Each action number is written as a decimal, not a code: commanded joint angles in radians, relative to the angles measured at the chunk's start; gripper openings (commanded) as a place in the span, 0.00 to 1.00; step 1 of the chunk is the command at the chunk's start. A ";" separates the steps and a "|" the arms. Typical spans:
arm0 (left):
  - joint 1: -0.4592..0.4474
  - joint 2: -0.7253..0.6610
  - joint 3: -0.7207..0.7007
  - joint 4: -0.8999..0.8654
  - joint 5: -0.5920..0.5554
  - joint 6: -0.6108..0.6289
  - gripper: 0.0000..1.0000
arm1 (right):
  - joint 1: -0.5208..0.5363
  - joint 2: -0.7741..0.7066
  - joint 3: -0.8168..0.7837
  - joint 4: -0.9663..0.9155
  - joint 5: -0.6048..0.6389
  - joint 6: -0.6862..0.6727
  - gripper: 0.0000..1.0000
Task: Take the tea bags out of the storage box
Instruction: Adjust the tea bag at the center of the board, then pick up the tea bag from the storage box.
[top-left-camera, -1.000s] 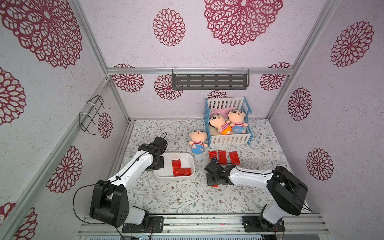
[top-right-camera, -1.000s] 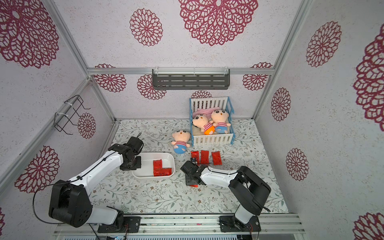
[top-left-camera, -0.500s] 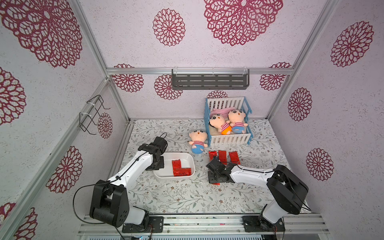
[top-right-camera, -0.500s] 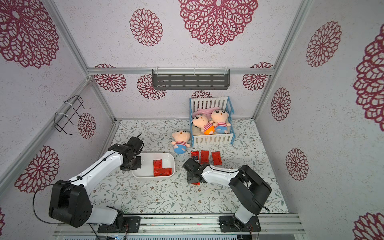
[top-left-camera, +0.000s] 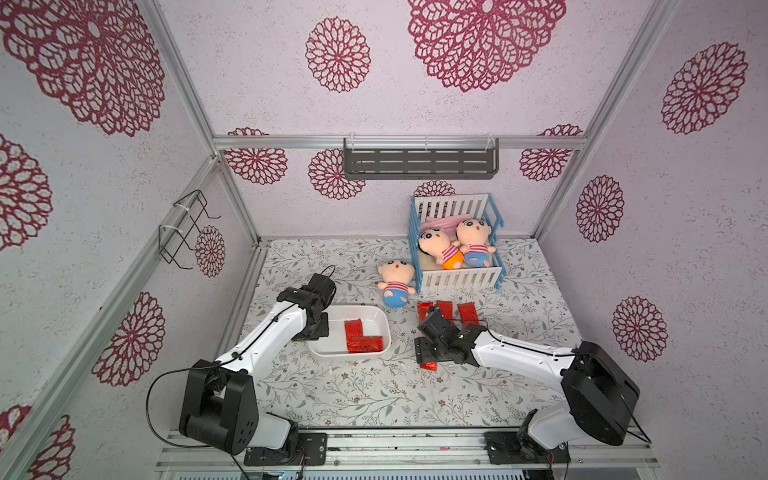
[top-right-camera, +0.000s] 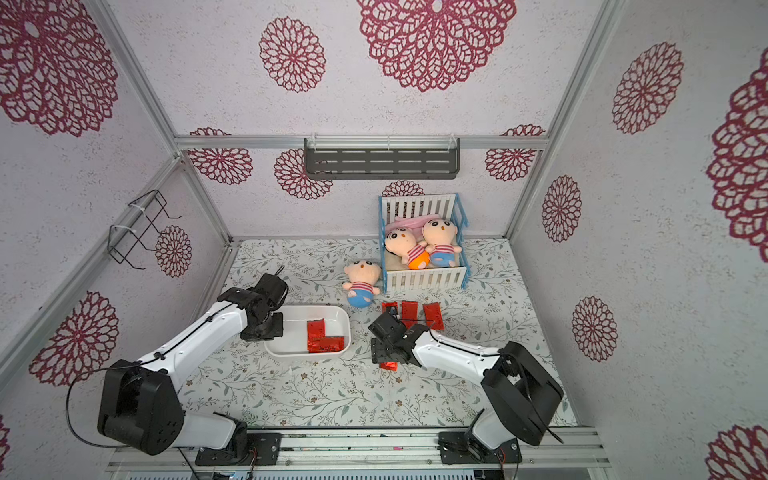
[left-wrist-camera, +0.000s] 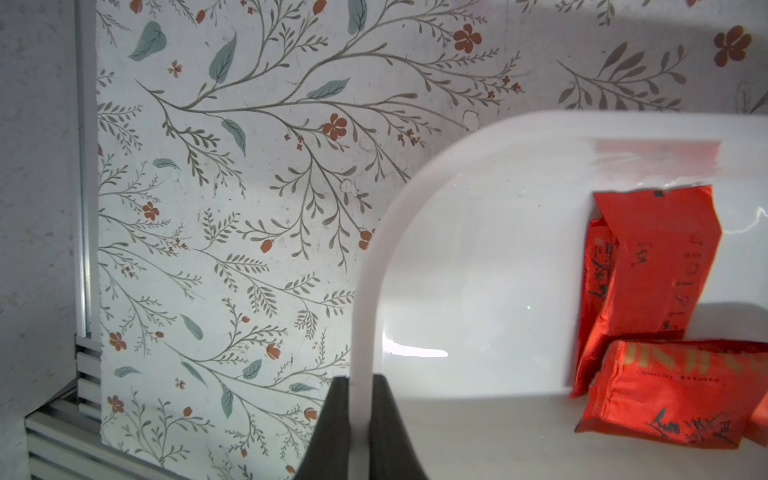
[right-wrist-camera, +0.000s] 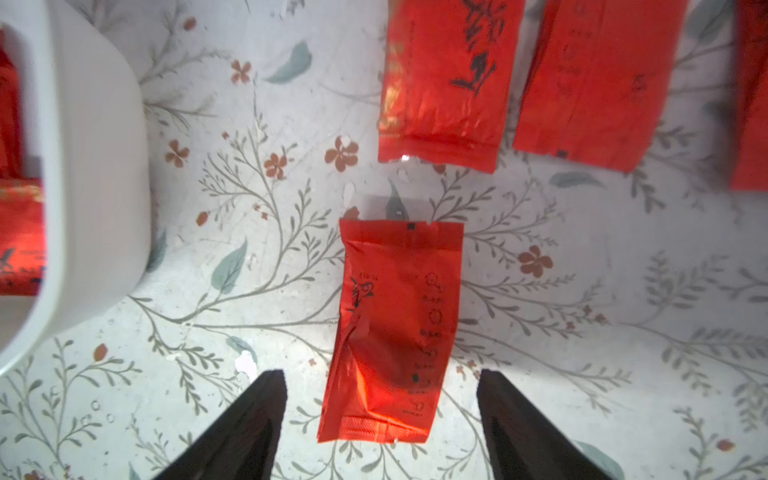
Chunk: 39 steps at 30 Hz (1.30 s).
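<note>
Right claw (right-wrist-camera: 381, 374) — tea bag (right-wrist-camera: 395, 316) between spread jaws

The box (left-wrist-camera: 365, 257) has its end rim between the jaws of the left gripper (left-wrist-camera: 360, 386), one jaw outside the wall and one inside. Past those jaws, in the box's far half, two bags (left-wrist-camera: 652, 270) lie on its floor, one across the other's end. One bag (right-wrist-camera: 395, 332) lies flat on the table (right-wrist-camera: 582, 291) between the spread jaws of the right gripper (right-wrist-camera: 380, 374), touching neither. Ahead of these jaws a row of three bags (right-wrist-camera: 444, 83) lies side by side. The box stands near one jaw's outer side. Beyond the row stands the crib (top-left-camera: 457, 280) with two dolls (top-left-camera: 440, 245) in it. A third doll (top-left-camera: 395, 282) lies between crib and box.
</note>
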<state>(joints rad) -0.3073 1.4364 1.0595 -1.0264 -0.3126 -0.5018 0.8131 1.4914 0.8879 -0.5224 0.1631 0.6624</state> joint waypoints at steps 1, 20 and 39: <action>-0.015 -0.002 0.017 -0.022 -0.028 -0.001 0.00 | -0.017 -0.068 0.049 0.008 0.038 -0.055 0.79; -0.020 -0.002 0.016 -0.025 -0.042 -0.005 0.00 | 0.012 0.346 0.428 0.297 -0.427 -0.091 0.60; -0.030 0.001 0.016 -0.026 -0.043 -0.004 0.00 | 0.011 0.644 0.614 0.332 -0.493 -0.080 0.43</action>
<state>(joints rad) -0.3237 1.4364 1.0603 -1.0336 -0.3309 -0.5091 0.8257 2.1307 1.4799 -0.2218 -0.2901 0.5694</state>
